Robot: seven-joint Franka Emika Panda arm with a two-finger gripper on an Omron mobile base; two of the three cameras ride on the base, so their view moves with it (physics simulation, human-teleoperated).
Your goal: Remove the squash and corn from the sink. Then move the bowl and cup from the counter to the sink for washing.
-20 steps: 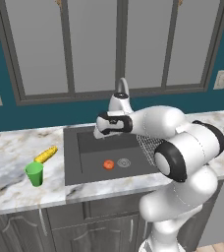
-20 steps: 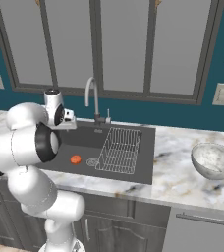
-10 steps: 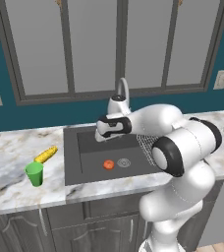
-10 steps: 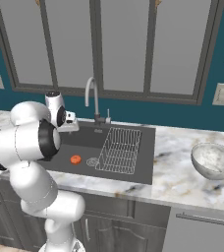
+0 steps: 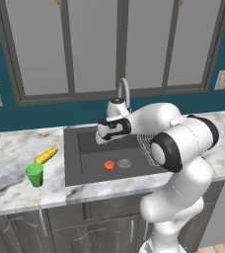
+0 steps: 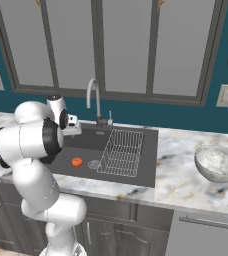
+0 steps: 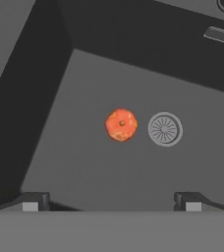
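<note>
In the sink, squash beside drain, end effector spread wide above, empty

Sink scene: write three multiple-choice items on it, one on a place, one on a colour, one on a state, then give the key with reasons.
1. Where does the squash lie?
A. On the sink floor beside the round drain
B. On the counter by the cup
C. Inside the bowl

2. What colour is the cup?
A. Blue
B. Bright green
C. White

3. How does the pincer stand?
A. Shut on the squash
B. Shut on the corn
C. Open, above the squash

Key: 1 A, the hand view shows the squash next to the drain on the basin floor. 2 B, the tumbler on the counter near the corn is green. 3 C, the two fingertips stand wide apart with nothing between them.
</note>
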